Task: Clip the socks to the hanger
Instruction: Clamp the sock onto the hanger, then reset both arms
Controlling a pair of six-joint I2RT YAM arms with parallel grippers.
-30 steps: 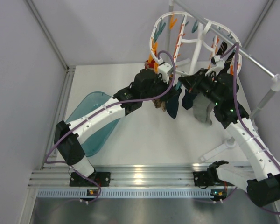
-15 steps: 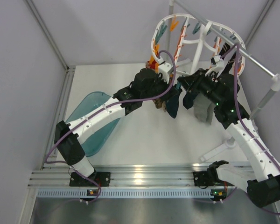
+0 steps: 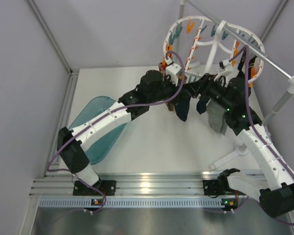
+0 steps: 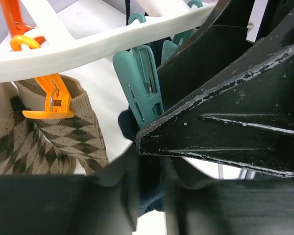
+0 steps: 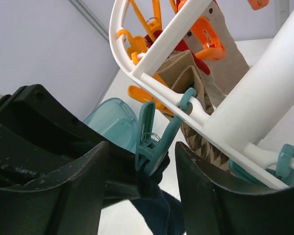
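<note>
The white hanger (image 3: 169,35) hangs tilted from the rod at the back, orange and teal pegs dangling from it. A teal peg (image 5: 152,139) is clamped on the top of a dark navy sock (image 5: 159,210), which hangs below the rim (image 3: 182,110). My right gripper (image 5: 144,161) stands open, one finger on each side of that peg. My left gripper (image 4: 154,196) is low under the rim, its fingers slightly apart with the navy sock (image 4: 154,191) between them. A brown zigzag sock (image 4: 39,142) hangs from an orange peg (image 4: 54,100). A grey sock (image 3: 216,119) hangs by the right arm.
A translucent teal tub (image 3: 100,127) lies on the table at the left. The metal rod (image 3: 264,56) runs diagonally at the back right, its stand foot (image 3: 230,157) on the table by the right arm. Both wrists crowd together under the hanger.
Both grippers have opened; the right one let go of the teal peg, which now grips the navy sock. The hanger has shifted a little to the right.
</note>
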